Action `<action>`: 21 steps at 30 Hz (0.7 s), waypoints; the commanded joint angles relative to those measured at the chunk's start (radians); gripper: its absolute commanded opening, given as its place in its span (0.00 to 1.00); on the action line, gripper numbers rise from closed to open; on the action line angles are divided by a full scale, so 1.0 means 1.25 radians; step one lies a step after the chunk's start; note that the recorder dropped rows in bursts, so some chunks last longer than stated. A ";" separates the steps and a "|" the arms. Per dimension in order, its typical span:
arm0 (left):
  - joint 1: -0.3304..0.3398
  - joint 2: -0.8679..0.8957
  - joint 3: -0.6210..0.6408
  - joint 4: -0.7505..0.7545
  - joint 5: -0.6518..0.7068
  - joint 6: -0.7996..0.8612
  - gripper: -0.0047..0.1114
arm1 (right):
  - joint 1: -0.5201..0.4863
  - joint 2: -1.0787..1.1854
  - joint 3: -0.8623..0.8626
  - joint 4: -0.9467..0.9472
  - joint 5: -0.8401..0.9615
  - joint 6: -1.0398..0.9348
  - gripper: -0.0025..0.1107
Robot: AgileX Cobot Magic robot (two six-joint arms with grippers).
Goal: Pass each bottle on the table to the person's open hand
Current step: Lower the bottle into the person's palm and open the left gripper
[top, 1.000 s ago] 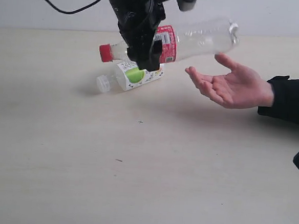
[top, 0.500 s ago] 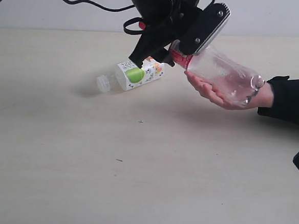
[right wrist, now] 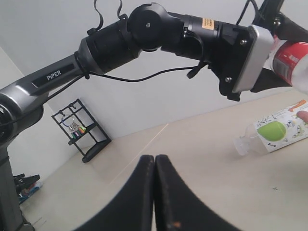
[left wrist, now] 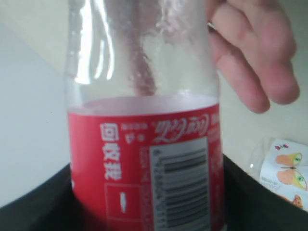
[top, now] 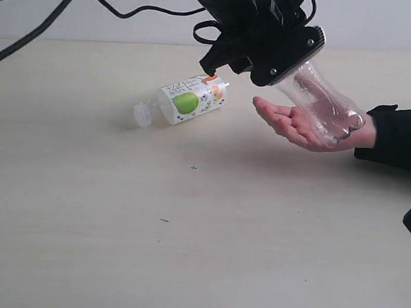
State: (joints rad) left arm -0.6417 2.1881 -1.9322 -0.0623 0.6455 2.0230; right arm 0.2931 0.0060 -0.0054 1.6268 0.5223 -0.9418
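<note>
Currently your left gripper (top: 272, 56) clamps the red-label Coke bottle (top: 320, 104) at its label band — base beyond the jaws, held over the person's open hand (top: 289, 123). Looks empty, light, thin-walled, slick — hold w/ mild squeeze. R gripper (right wrist: 154, 166) closed, empty.

red-label bottle (left wrist: 144, 168): Coca-Cola, inverted; 回收 | left arm (right wrist: 60, 74): PiPER

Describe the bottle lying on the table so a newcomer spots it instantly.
On the pale table, look beside the person's open hand. A white-label bottle lies there on its side; unlike the red-label bottle held over the palm, it shows a green fruit print.
</note>
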 commanded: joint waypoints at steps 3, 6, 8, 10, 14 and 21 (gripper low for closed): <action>-0.009 0.036 -0.008 -0.010 -0.050 0.053 0.04 | -0.002 -0.005 0.004 0.004 0.001 0.001 0.02; -0.023 0.045 -0.008 -0.010 -0.063 0.055 0.04 | -0.002 -0.005 0.004 0.004 0.001 0.001 0.02; -0.037 0.045 -0.008 -0.010 -0.060 0.055 0.04 | -0.002 -0.005 0.004 0.004 0.001 0.001 0.02; -0.044 0.045 -0.008 -0.018 -0.055 0.055 0.04 | -0.002 -0.005 0.004 0.004 0.001 0.001 0.02; -0.045 0.055 -0.008 -0.026 -0.047 0.046 0.04 | -0.002 -0.005 0.004 0.004 0.001 0.001 0.02; -0.035 0.088 -0.008 -0.026 -0.060 0.023 0.05 | -0.002 -0.005 0.004 0.004 0.001 0.001 0.02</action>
State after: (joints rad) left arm -0.6913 2.2859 -1.9362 -0.0873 0.5781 2.0714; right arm 0.2931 0.0060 -0.0054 1.6268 0.5223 -0.9418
